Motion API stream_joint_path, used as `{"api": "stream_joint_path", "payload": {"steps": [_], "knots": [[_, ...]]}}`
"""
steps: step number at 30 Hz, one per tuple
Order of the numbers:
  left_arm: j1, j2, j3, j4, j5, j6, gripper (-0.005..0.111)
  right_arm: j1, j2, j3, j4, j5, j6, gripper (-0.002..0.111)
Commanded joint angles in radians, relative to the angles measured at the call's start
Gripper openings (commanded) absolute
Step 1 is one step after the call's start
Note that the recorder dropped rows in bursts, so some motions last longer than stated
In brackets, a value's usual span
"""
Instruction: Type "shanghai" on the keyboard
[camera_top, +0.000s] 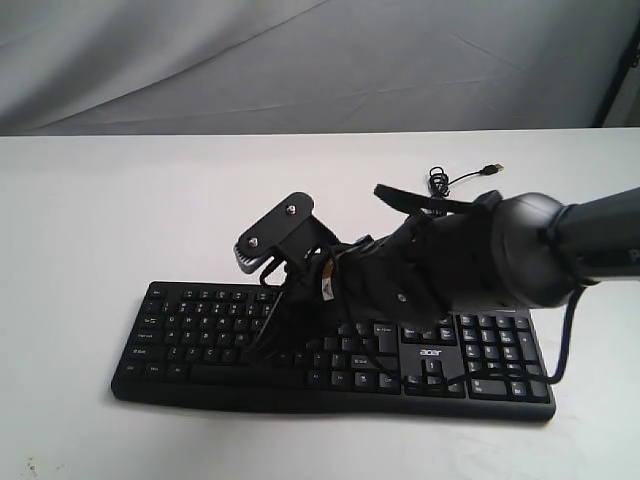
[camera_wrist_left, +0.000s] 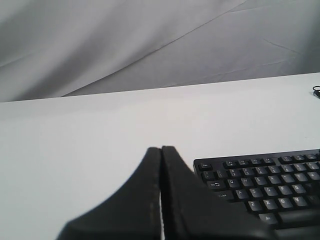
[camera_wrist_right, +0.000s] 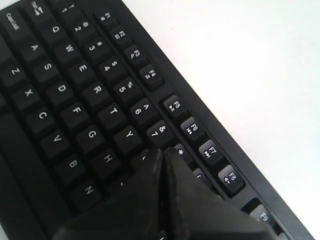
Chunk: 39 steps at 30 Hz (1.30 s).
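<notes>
White table (camera_top: 100, 200) (evenly lit) before a creased grey cloth backdrop (camera_top: 300, 60).
</notes>
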Motion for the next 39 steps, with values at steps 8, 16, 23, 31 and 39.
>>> {"api": "stream_joint_path", "payload": {"steps": [8,16,23,31,39], "knots": [[-0.004,-0.003,0.004,0.001,-0.005,-0.003,0.000,0.003,-0.206,0.117,-0.049,-0.004,0.004,0.000],[-0.004,-0.003,0.004,0.001,-0.005,-0.003,0.000,0.003,-0.454,0.415,-0.030,-0.186,0.013,0.000],[-0.004,-0.003,0.004,0.001,-0.005,-0.003,0.000,0.001,-0.568,0.500,-0.027,-0.118,0.020,0.000],[-0.004,-0.003,0.004,0.001,-0.005,-0.003,0.000,0.001,-0.568,0.511,-0.027,-0.120,0.020,0.000],[-0.004,-0.003,0.004,0.001,-0.005,-0.003,0.000,0.003,-0.568,0.511,-0.036,-0.120,0.020,0.000]]}}
